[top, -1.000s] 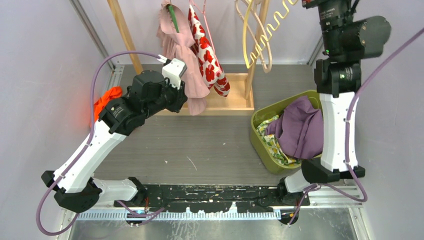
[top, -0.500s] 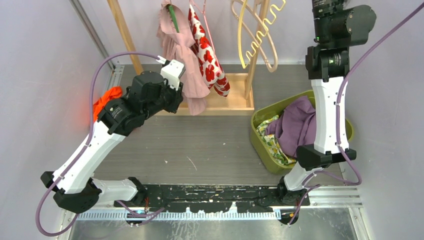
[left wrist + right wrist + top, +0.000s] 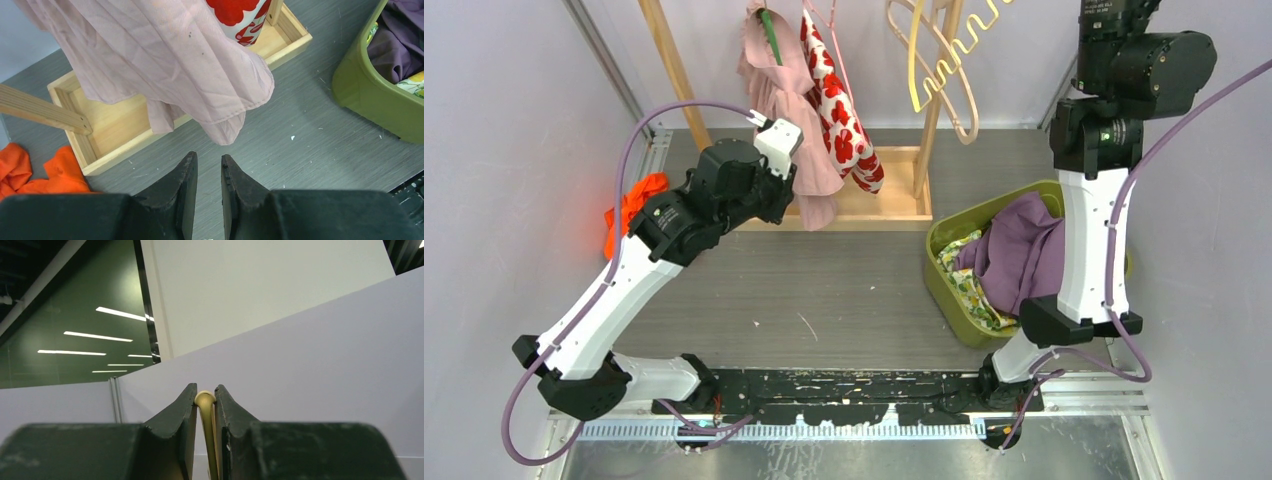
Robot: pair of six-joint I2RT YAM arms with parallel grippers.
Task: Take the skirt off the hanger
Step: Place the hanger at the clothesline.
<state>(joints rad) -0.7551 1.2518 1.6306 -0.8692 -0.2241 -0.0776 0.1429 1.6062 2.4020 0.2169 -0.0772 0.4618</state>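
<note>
A pale pink skirt hangs from a green hanger on the wooden rack at the back. In the left wrist view the pink skirt has its hem just ahead of my fingertips. My left gripper is empty, jaws a narrow gap apart, just below and in front of that hem, not touching it. My right gripper is raised high and shut on the thin hook of a bare yellow wavy hanger; its jaws lie off the top of the top view.
A red-flowered garment hangs beside the pink skirt. The wooden rack base lies under them, with an upright post. A green bin at right holds a purple cloth. An orange cloth lies at left.
My right arm swung left, then back right, and the yellow hanger moved with it. My left arm barely moved.
</note>
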